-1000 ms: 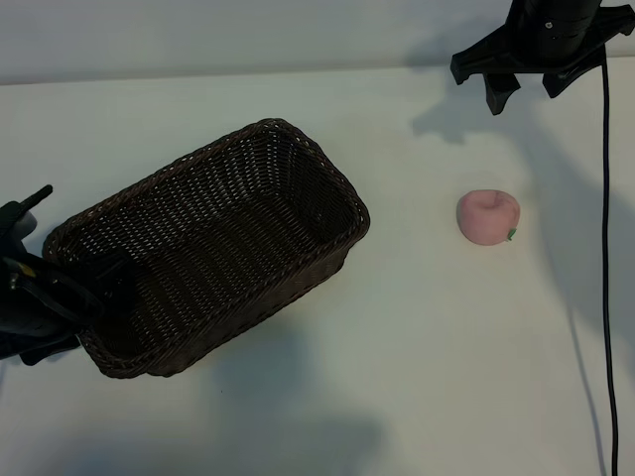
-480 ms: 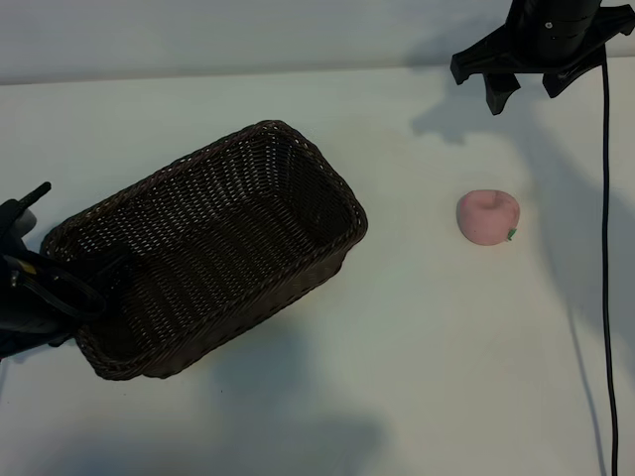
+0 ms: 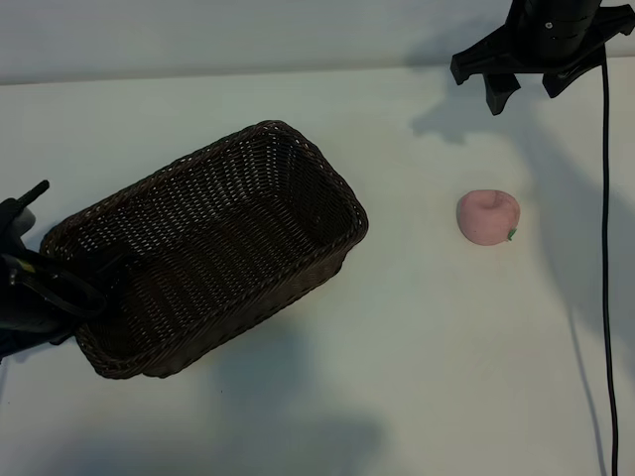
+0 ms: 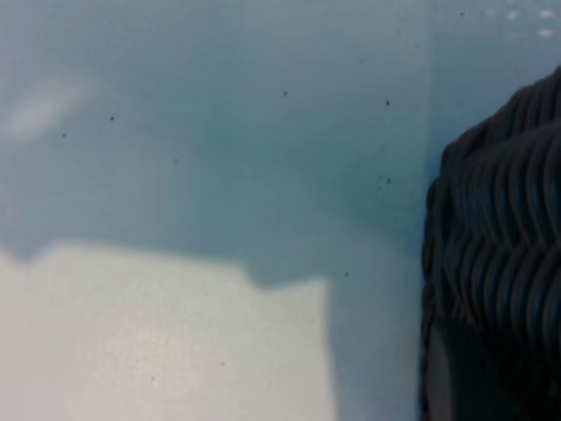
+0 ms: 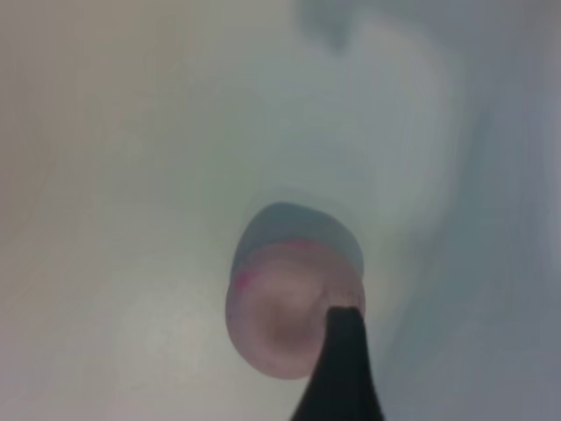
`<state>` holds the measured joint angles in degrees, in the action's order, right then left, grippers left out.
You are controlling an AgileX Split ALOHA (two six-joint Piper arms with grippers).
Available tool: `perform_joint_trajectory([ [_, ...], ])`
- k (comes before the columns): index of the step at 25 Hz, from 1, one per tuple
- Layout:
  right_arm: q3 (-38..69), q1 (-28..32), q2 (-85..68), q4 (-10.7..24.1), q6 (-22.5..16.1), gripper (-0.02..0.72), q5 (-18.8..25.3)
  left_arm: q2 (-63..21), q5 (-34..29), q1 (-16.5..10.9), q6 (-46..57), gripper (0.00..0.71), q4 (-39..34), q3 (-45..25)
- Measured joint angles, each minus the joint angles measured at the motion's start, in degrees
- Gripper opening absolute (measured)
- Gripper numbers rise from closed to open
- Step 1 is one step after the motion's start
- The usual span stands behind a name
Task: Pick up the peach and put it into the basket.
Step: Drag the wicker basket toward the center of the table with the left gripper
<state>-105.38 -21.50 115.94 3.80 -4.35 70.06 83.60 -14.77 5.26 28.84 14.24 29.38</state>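
One peach (image 3: pixel 487 217) lies right of centre on the white counter (image 3: pixel 417 347), well apart from the one wicker basket (image 3: pixel 208 248) at centre left. No writing is legible. Left pincer (image 3: pixel 84 288), lower left, is clenched on the basket's rim. Right pincer (image 3: pixel 526 87), upper right, hangs released, its prongs spread.

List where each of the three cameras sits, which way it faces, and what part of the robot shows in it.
Exterior view: looks steeply down on the white table, showing the basket, the peach, the left gripper at the basket's near-left rim and the right gripper open at the far right.
Left wrist view: faces the table beside the basket's wicker wall; no gripper clearly shows.
Right wrist view: looks down on the peach past one dark gripper finger.
Shared: exterior and right wrist both show the peach; exterior and left wrist the basket.
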Motion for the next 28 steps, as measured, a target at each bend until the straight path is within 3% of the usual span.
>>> perform_joint_trajectory([
  [8,0.00,0.00,0.00,0.00,0.38,0.578,0.00,-5.61,-1.37,0.00,-1.85,0.105,1.29,0.34],
  [14,0.00,0.00,0.00,0.00,0.63,0.574,0.00,-8.56,-5.26,0.00,-2.61,0.105,1.34,4.54],
  [20,0.00,0.00,0.00,0.00,0.83,0.564,0.00,-6.89,-13.35,0.00,-8.60,0.105,1.22,14.09],
  [28,0.00,0.00,0.00,0.00,0.90,0.564,0.00,4.92,-24.23,0.00,-18.29,0.105,1.05,31.30],
])
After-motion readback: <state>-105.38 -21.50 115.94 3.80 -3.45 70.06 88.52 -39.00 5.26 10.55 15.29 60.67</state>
